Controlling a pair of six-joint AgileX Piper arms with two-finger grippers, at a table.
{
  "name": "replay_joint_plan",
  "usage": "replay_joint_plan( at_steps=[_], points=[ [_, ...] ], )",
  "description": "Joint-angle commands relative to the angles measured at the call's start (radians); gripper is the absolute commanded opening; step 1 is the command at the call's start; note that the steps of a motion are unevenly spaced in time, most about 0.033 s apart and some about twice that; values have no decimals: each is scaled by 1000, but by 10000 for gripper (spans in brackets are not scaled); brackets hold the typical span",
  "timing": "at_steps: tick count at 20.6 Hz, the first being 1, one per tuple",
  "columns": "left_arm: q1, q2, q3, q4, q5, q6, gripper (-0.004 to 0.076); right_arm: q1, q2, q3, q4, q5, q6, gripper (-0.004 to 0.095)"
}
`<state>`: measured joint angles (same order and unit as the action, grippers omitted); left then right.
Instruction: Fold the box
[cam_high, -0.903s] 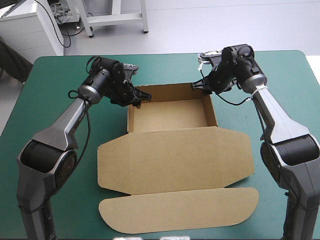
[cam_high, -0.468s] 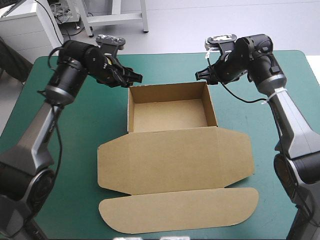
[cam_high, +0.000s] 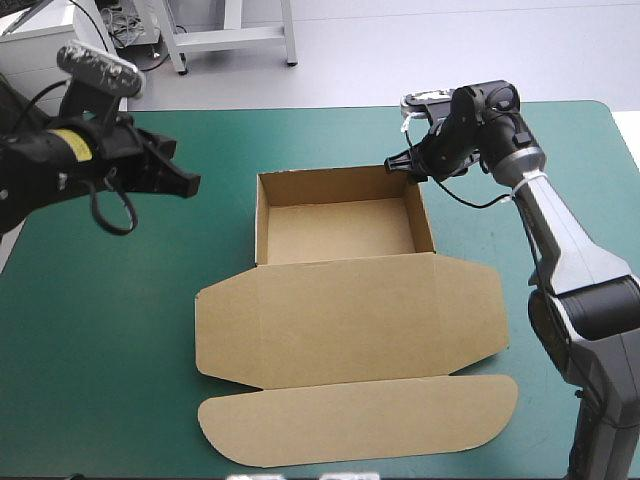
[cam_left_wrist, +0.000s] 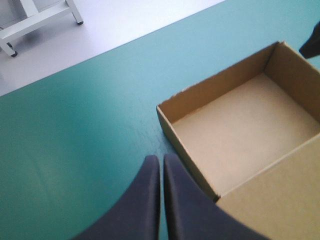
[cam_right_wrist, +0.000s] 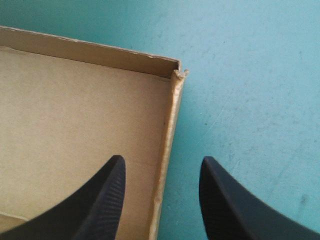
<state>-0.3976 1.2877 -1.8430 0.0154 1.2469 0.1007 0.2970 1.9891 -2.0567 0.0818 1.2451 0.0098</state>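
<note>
Here, one box (cam_high: 345, 310); left gripper (cam_left_wrist: 161, 161) fingers (cam_left_wrist: 145, 200) together, right gripper (cam_right_wrist: 162, 159) fingers (cam_right_wrist: 100, 210) apart astride its wall

Room around my table (cam_high: 110, 330) is pretty plain: teal-green cover on top, pale grey floor (cam_high: 450, 50) past the far edge. Off the far left corner there's 1 white cabinet (cam_high: 50, 60), with dark cables (cam_high: 125, 40) tangled on the floor next to it. Just beside that stands a white metal frame (cam_high: 235, 37), 2 legs showing, small feet on the floor. Light's soft and even.
</note>
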Motion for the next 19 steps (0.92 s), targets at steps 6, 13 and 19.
replay_joint_plan(
  at_steps=[6,13,19],
  points=[
    [-4,-425,666,13,-180,5,-8,-6,93,-29,-5,9,40,323],
    [-4,-921,1249,4,-394,-11,-8,-30,109,-29,-167,9,36,-20],
    [-4,-1159,1348,4,-403,-59,-8,-236,89,-29,-187,9,15,-20]
  ],
)
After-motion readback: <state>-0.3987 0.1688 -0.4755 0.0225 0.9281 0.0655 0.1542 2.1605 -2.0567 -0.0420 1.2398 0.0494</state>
